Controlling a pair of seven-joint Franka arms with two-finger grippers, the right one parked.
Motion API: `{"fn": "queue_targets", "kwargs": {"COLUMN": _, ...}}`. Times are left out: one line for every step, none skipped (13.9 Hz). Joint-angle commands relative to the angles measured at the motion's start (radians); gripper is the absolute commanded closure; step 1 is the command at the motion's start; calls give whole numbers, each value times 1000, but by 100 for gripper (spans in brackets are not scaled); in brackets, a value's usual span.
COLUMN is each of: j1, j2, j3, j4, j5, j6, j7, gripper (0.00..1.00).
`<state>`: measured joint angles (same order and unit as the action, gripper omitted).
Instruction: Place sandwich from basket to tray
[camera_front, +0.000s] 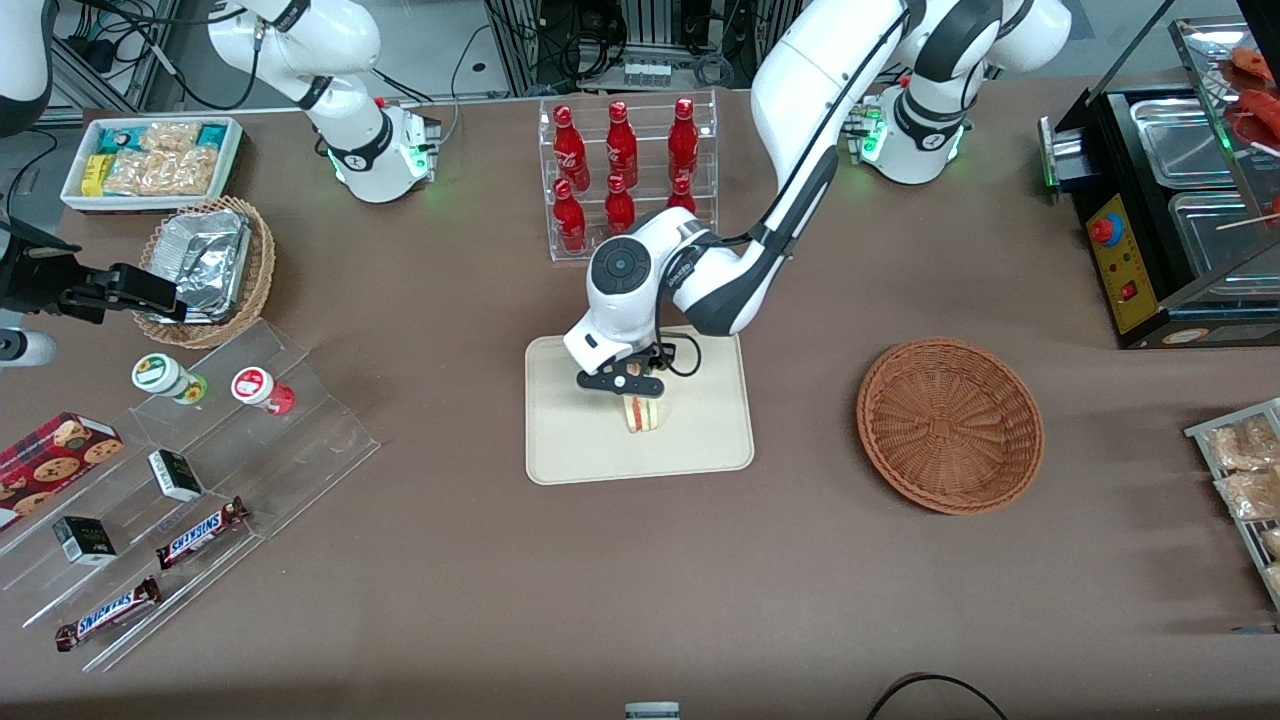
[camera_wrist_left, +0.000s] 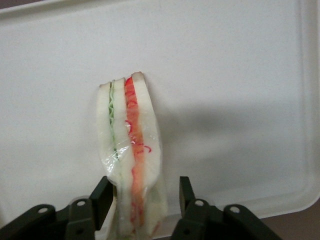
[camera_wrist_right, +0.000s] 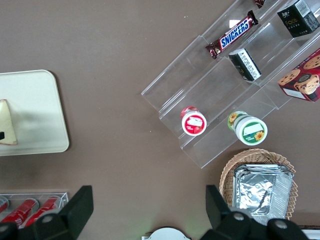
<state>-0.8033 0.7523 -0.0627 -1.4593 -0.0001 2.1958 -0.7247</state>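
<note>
The sandwich (camera_front: 645, 413) stands on its edge on the cream tray (camera_front: 580, 440), near the tray's middle. In the left wrist view the sandwich (camera_wrist_left: 130, 145) shows pale bread with green and red-orange layers, wrapped in clear film, on the tray (camera_wrist_left: 240, 75). My left gripper (camera_front: 633, 390) hangs just above it. The gripper (camera_wrist_left: 145, 187) is open with its fingers (camera_wrist_left: 103, 192) on either side of the wedge; one finger is close against it and the other stands apart with a clear gap. The reddish-brown basket (camera_front: 950, 425) lies empty toward the working arm's end. The sandwich also shows in the right wrist view (camera_wrist_right: 6, 122).
A clear rack of red bottles (camera_front: 625, 170) stands farther from the front camera than the tray. A clear stepped display with snack bars and cups (camera_front: 190, 470), a tan basket with a foil container (camera_front: 205, 265) and a white snack bin (camera_front: 150, 160) lie toward the parked arm's end.
</note>
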Motion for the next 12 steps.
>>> {"fn": "queue_targets", "kwargs": {"j1": -10, "j2": -20, "j3": 17, "j4": 28, "j5": 3, "j6": -69, "j7": -19, "gripper": 0}}
{"fn": "queue_targets", "kwargs": {"j1": -8, "j2": -48, "j3": 17, "j4": 28, "j5": 2, "j6": -92, "j7": -19, "gripper": 0}}
{"fn": "queue_targets", "kwargs": {"j1": -8, "j2": -74, "j3": 21, "j4": 27, "j5": -1, "j6": -108, "j7": -19, "gripper": 0}}
{"fn": "queue_targets", "kwargs": {"j1": -5, "j2": -102, "j3": 27, "j4": 27, "j5": -1, "j6": -126, "j7": -21, "gripper": 0}}
{"fn": "queue_targets", "kwargs": {"j1": 6, "j2": -129, "j3": 35, "j4": 27, "j5": -3, "j6": -155, "j7": -22, "gripper": 0}}
{"fn": "queue_targets", "kwargs": {"j1": 15, "j2": -166, "j3": 41, "j4": 25, "j5": -1, "j6": -197, "j7": -22, "gripper": 0}}
{"fn": "queue_targets", "kwargs": {"j1": 38, "j2": -206, "j3": 44, "j4": 21, "j5": 3, "j6": -246, "j7": -21, "gripper": 0}}
{"fn": "queue_targets", "kwargs": {"j1": 55, "j2": -249, "j3": 44, "j4": 17, "j5": 5, "j6": -295, "j7": -21, "gripper": 0}}
{"fn": "queue_targets", "kwargs": {"j1": 78, "j2": -292, "j3": 49, "j4": 14, "j5": 6, "j6": -345, "j7": -19, "gripper": 0}}
{"fn": "queue_targets", "kwargs": {"j1": 105, "j2": -336, "j3": 50, "j4": 4, "j5": 6, "j6": -382, "j7": -15, "gripper": 0}}
{"fn": "queue_targets", "kwargs": {"j1": 131, "j2": -384, "j3": 50, "j4": -21, "j5": 8, "j6": -402, "j7": -6, "gripper": 0}}
{"fn": "queue_targets", "kwargs": {"j1": 157, "j2": -430, "j3": 50, "j4": -53, "j5": 9, "j6": -410, "j7": -2, "gripper": 0}}
